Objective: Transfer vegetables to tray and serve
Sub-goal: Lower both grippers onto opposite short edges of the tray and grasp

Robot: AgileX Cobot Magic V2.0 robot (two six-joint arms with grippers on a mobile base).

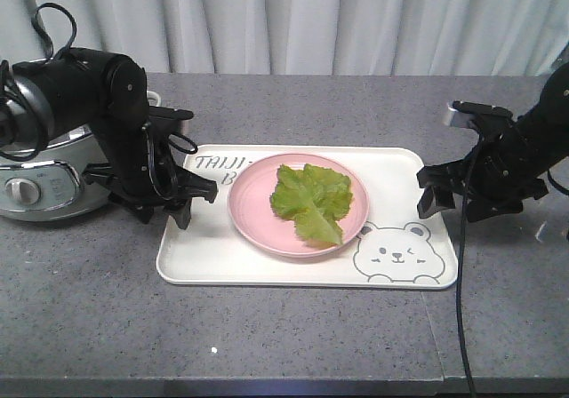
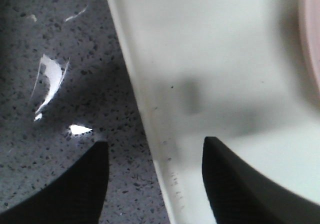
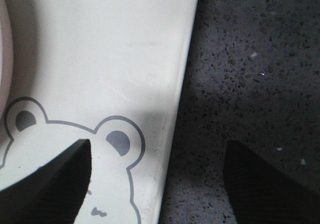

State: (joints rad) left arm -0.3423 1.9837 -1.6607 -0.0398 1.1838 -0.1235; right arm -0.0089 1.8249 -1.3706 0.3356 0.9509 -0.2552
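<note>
The left gripper (image 2: 155, 184) is seen spread wide, both dark tips cut off by the bottom of the wrist view; the left rim of the tray (image 2: 225, 59) is straddled, one tip over the grey speckled counter (image 2: 50, 109) and the other over the tray; whether the rim is touched cannot be told. The right gripper (image 3: 157, 184) is likewise held apart astride the right rim, beside the bear drawing (image 3: 75, 149), which is cropped there. Only a blurred sliver of the pink plate (image 1: 253, 211) is caught by each wrist camera. In the front view the lettuce (image 1: 309, 198) is found lying on that plate, which stands on the tray; the lettering (image 1: 213, 163) is partly covered by the plate. A silver appliance (image 1: 36, 185) at the left is half hidden behind the left arm.
</note>
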